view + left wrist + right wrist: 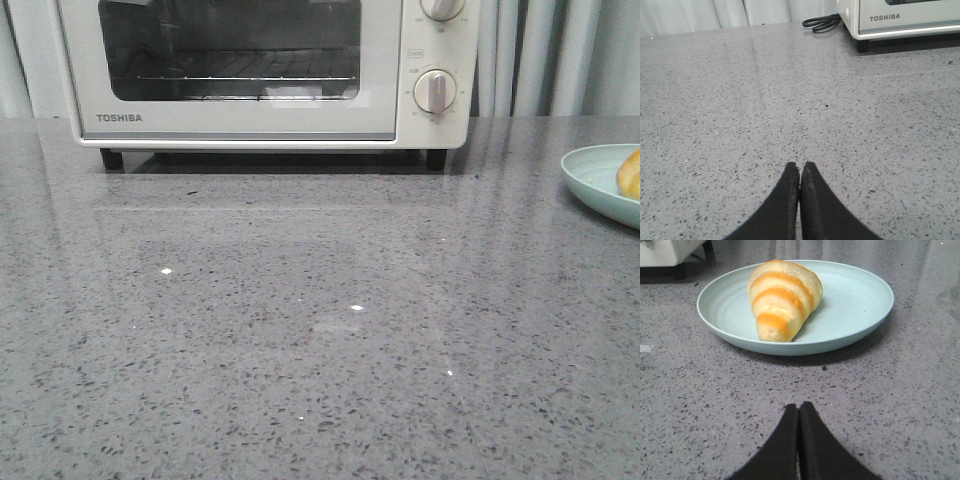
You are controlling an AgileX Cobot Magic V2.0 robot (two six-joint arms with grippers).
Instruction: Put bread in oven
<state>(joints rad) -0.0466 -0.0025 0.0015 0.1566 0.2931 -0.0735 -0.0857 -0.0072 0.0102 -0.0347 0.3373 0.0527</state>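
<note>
The bread (782, 297), a golden crescent roll with orange-brown bands, lies on a pale blue plate (855, 305). In the front view only its edge (630, 172) shows at the far right on the plate (590, 175). The cream-white Toshiba oven (250, 120) stands at the back with its glass door closed; its corner shows in the left wrist view (900, 20). My right gripper (799, 407) is shut and empty, low over the counter, a short way in front of the plate. My left gripper (800, 167) is shut and empty over bare counter. Neither gripper shows in the front view.
The grey speckled stone counter (300, 330) spreads in front of the oven. A black power cord (821, 21) lies coiled beside the oven's left side. Pale curtains (560, 50) hang behind. The oven's two knobs (436, 90) sit on its right panel.
</note>
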